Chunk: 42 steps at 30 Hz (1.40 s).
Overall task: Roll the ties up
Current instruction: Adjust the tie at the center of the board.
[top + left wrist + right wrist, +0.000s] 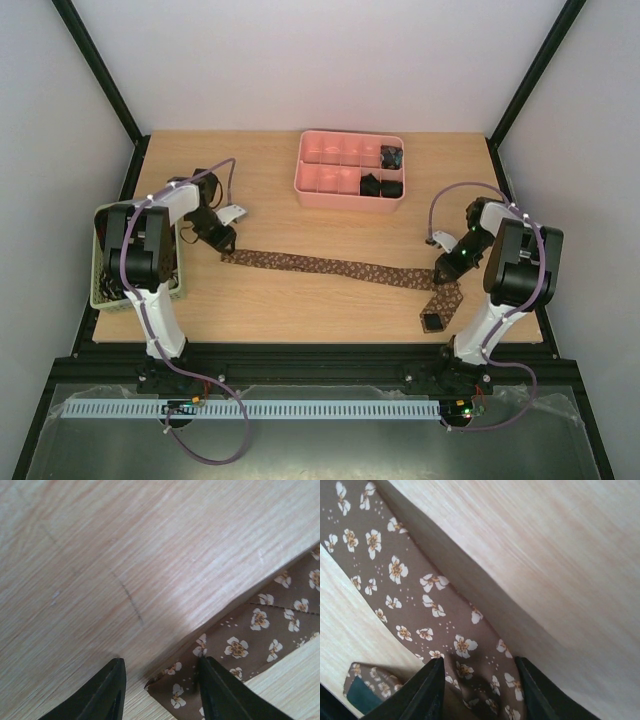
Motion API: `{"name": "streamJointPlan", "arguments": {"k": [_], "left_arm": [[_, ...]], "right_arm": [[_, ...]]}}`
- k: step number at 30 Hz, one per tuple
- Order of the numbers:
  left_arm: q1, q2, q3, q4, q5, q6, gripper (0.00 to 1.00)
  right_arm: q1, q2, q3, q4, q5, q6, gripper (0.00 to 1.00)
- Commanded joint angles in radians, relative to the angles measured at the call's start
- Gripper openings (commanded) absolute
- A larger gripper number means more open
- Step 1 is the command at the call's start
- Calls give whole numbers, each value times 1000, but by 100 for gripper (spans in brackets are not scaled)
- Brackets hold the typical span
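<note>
a long brown tie (330,266) of thin woven cloth, printed with small pale flowers, lies stretched across the middle of the pale wood-grain table (270,190). its narrow end is at centre left. near the lower right it bends, and the wide end is folded over to show dark lining.

the left gripper (218,238) stands over the narrow end. in the left wrist view its black fingers (112,690) are partly apart, with bare wood between the left one and the tie's corner (172,687), so it holds nothing.

the right gripper (447,268) straddles the tie at the bend. its fingers (430,690) flank creased cloth (465,672), but whether they pinch it cannot be told.

small dark coils (390,157) sit in the right-hand compartments of the pink plastic tray (320,195) at upper centre, their pattern too small to read. the pale green slotted basket (100,292) at left is mostly hidden behind the arm.
</note>
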Motion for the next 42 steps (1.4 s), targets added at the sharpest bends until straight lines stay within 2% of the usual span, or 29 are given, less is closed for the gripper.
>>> {"name": "streamJointPlan", "arguments": {"k": [1,4,8,14,18,20,22,24,26,28,30,31,36,39,42], "left_arm": [[2,25,-77,-83,2,42,37],[3,17,-95,-94,1,60,28],[11,12,-80,-102,4,65,4],[55,-10,77,-86,99,31,2],[55,-55,196,-13,97,26,2],[56,-107,217,45,93,48,2],[61,-199,173,129,107,99,2],[67,-334,31,258,112,165,2],[67,-478,-179,434,110,269,2],[62,-607,-413,600,115,380,2],[27,-694,-621,737,69,447,2],[-1,-714,-683,775,30,455,2],[-25,-691,-683,722,-12,336,2],[-30,-759,-739,738,24,411,2],[-51,-828,-842,754,21,543,2]], "right_arm": [[3,-7,-95,-58,23,-10,34],[3,-31,-91,-57,13,5,20],[2,-64,-48,-61,3,25,2],[-13,-88,95,-35,-19,57,1],[-28,-85,236,35,-9,71,1],[-42,-96,302,69,-5,60,1],[-62,-136,330,114,-18,30,1],[-72,-237,241,202,-27,-60,1],[-73,-389,26,361,-21,-208,1],[-69,-528,-278,529,-27,-373,1],[-47,-624,-475,686,2,-455,1],[-33,-651,-533,704,13,-467,1],[2,-672,-548,620,29,-409,1],[2,-708,-587,604,14,-460,1],[19,-771,-689,668,17,-517,1]]}}
